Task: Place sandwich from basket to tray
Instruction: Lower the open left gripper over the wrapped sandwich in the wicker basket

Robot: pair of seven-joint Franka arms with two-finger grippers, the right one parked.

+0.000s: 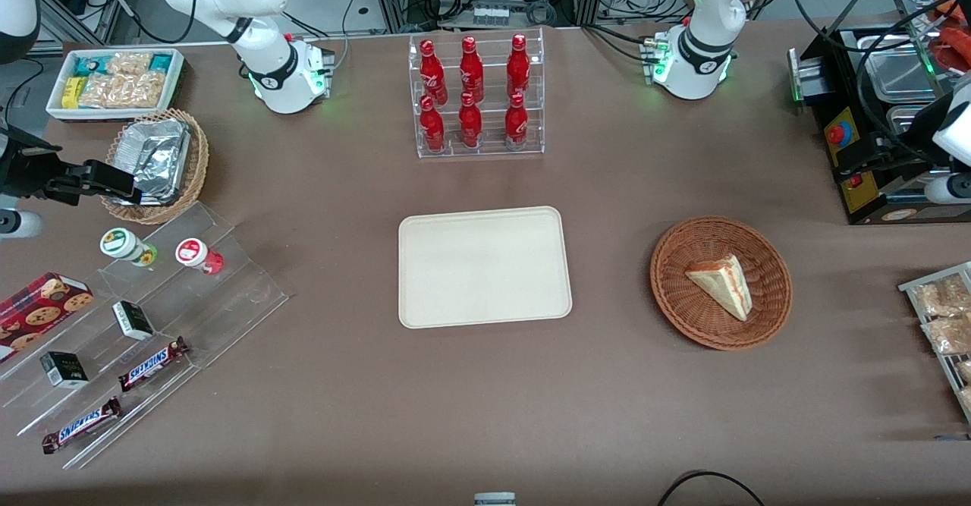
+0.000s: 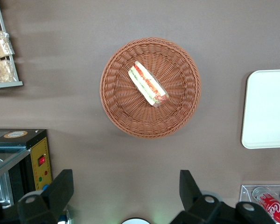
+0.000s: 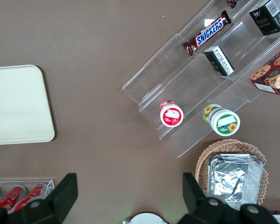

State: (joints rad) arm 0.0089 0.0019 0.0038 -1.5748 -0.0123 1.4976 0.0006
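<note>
The sandwich (image 1: 721, 284), a pale triangular wedge with red-orange and green filling, lies in the round reddish-brown wicker basket (image 1: 669, 263) toward the working arm's end of the table. The cream rectangular tray (image 1: 484, 267) lies flat and bare at the table's middle, beside the basket. My gripper (image 1: 880, 151) hangs high above the table, farther from the front camera than the basket, next to a black machine. In the left wrist view the gripper (image 2: 125, 186) is open and empty, well apart from the sandwich (image 2: 148, 84), the basket (image 2: 119, 109) and the tray's edge (image 2: 268, 109).
A clear rack of red bottles (image 1: 476, 96) stands farther from the front camera than the tray. A black machine (image 1: 865, 187) and a rack of snack packets (image 1: 941, 316) sit near the basket. An acrylic stand (image 1: 152, 316), foil-lined basket (image 1: 155, 161) and white bin (image 1: 114, 81) lie toward the parked arm's end.
</note>
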